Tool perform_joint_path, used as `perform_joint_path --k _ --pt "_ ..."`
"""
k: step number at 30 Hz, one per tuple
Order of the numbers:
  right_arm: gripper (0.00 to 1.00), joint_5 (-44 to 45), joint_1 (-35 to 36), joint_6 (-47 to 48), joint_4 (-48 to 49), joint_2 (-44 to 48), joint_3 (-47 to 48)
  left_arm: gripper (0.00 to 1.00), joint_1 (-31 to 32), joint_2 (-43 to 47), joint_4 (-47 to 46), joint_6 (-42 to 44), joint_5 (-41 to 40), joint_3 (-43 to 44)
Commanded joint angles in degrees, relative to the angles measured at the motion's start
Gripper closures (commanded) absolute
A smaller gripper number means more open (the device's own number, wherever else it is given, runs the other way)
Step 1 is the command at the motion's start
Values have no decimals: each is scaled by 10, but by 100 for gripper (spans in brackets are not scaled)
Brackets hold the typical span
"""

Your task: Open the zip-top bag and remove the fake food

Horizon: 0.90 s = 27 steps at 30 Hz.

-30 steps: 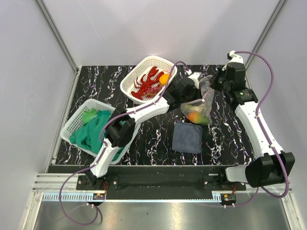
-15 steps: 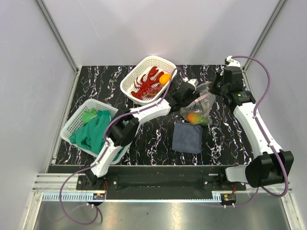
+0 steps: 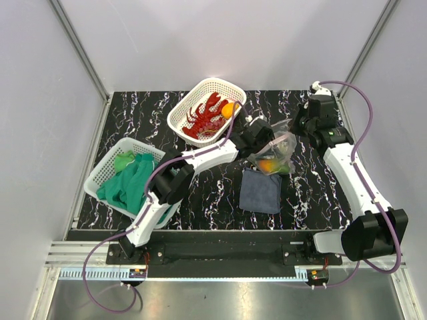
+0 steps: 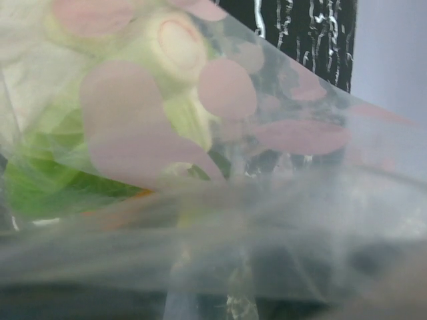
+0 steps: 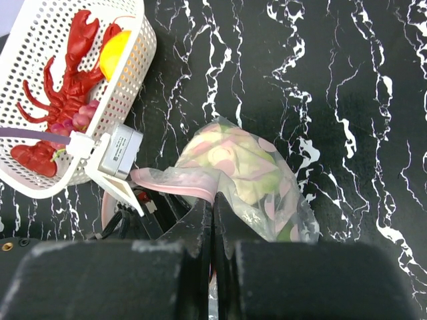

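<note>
Covering the whole workspace, the black white-veined table point(image 3: 200, 193) was used as the support for everything. A white perforated plastic basket point(image 3: 101, 170) at the near left was filled with a crumpled green cloth point(image 3: 127, 183) and was judged to play no part. A second white perforated basket point(image 3: 200, 84) at the far centre was judged the drop place, since a red plastic lobster point(image 3: 205, 115) and an orange toy fruit point(image 3: 229, 109) were seen in it. A dark blue-grey folded cloth point(image 3: 260, 190) was laid just on the near side of the bag.

The clear crinkly zip-top bag with a pink-red strip point(image 3: 275, 152) was found right of centre, toward the far side. Its strip was pinched between the pressed-together fingers of the right gripper point(image 5: 213, 223), presumably so that the mouth could be pulled apart. The left gripper point(image 3: 257, 141) was set against the bag from the left. Whether its fingers were spread could not be told, its camera being blanketed by plastic. Green-yellow toy pieces point(image 4: 160, 80) were seen inside, screened by that film.
</note>
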<state>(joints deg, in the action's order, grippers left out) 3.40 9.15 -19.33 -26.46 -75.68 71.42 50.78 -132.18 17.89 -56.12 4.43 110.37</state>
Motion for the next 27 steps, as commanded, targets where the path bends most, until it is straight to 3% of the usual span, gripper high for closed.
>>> perform_joint_path --k 1,5,7,9,19,27 --pt "100 36 -4 8 22 29 3 51 -7 15 69 -59 -57 -29" --pt "100 38 -4 11 22 29 1 45 -5 18 101 -99 -66 -27" --pt "100 39 -4 11 21 29 0 31 -4 16 109 -118 -69 -26" --pt "100 41 -4 11 20 29 -1 28 -5 10 135 -130 -70 -16" --pt "100 45 -4 18 22 29 -3 32 12 48 144 -108 -103 -43" --pt "100 48 -4 18 23 29 -6 26 12 0 146 -82 -107 -18"
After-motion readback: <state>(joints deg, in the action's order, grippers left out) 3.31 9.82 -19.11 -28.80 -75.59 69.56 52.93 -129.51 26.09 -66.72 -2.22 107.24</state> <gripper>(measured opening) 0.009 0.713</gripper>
